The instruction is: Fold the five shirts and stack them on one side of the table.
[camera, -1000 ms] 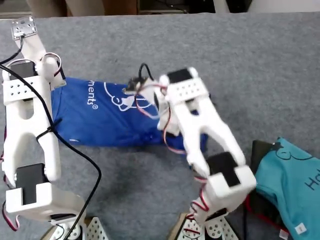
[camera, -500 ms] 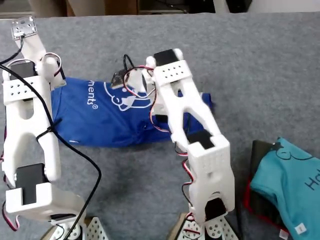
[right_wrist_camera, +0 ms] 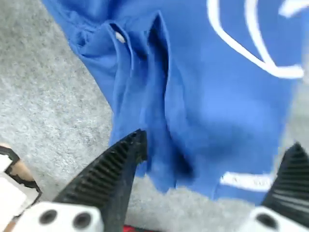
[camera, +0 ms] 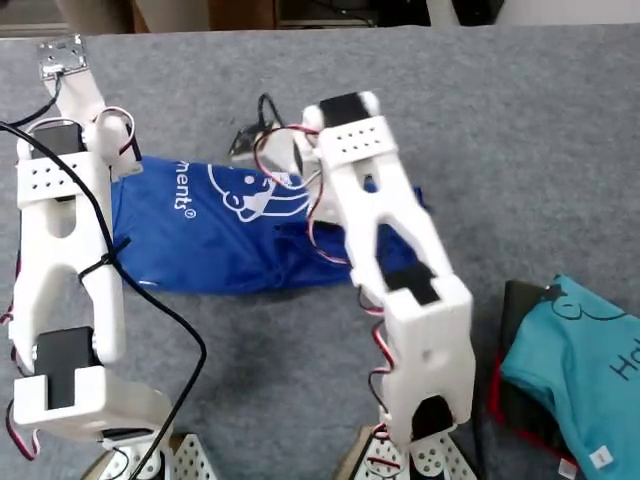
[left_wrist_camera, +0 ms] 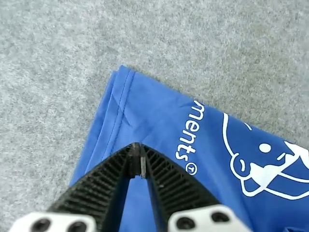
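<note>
Blue shirt (camera: 215,240): lies spread on the grey table (camera: 520,120)
Left gripper (left_wrist_camera: 136,163): jaws clenched together over the shirt's edge
Right gripper (right_wrist_camera: 217,145): jaws released wide above its rumpled end

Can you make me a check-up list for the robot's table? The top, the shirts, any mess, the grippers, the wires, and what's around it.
Surface: grey, carpet-like table.
Job's things: blue shirt lies partly folded, bunched at the end under the right arm; teal shirt sits at the near right corner on top of dark and red cloth.
Clutter: nothing seen.
Grippers: left gripper is shut, tips down at the blue shirt near its corner; right gripper is open wide over the bunched folds.
Cables: black cable runs along the left arm; red and white wires loop at the right arm.
Surroundings: brown furniture beyond the far edge, cut off.
</note>
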Action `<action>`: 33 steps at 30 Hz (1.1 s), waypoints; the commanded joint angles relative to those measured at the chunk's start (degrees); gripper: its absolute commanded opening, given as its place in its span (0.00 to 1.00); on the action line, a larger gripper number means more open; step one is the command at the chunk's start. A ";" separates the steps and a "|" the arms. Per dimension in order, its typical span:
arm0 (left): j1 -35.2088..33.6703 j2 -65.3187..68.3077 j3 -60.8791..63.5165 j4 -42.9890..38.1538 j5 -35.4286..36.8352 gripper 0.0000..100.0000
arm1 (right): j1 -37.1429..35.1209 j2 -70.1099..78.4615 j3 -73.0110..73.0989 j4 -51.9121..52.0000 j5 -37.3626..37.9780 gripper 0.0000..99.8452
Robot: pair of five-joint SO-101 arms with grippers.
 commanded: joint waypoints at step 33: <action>-1.49 -1.80 0.88 -3.34 4.13 0.02 | -4.88 -23.34 61.85 -35.43 -8.70 0.01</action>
